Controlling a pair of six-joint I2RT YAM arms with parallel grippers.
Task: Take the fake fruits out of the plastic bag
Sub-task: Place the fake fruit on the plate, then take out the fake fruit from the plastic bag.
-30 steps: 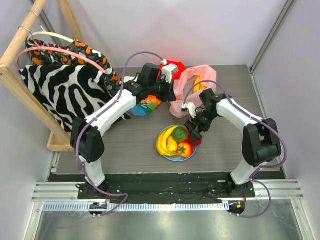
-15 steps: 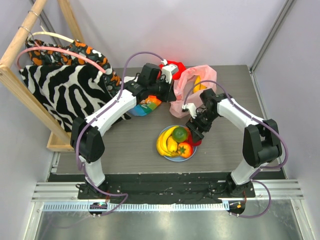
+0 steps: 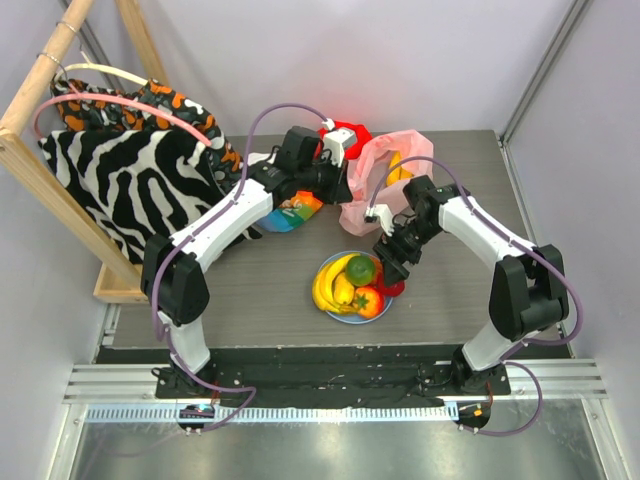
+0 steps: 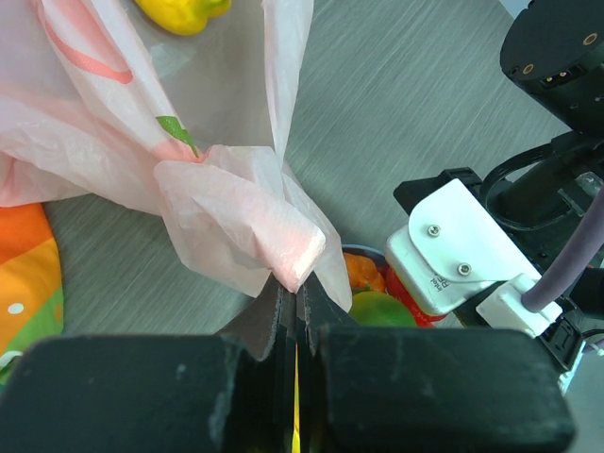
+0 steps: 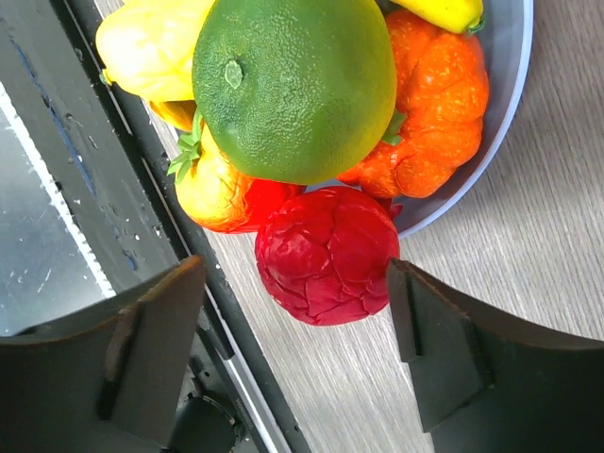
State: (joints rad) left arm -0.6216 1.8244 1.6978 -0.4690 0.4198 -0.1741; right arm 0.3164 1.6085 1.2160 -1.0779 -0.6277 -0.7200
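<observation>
The left gripper (image 4: 294,283) clamped the thin, limp bag (image 4: 236,203); the right gripper (image 5: 297,326), jaws spread, straddled the red fruit (image 5: 327,255), seemingly light and slick, best pinched across its middle

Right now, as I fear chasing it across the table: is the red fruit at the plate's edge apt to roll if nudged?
Somewhat: the red fruit is roundish and sits at the rim of the plate. Its creased, lumpy skin may slow any roll. It looks like light plastic, so a brush from the open right claw could shift it.
</observation>
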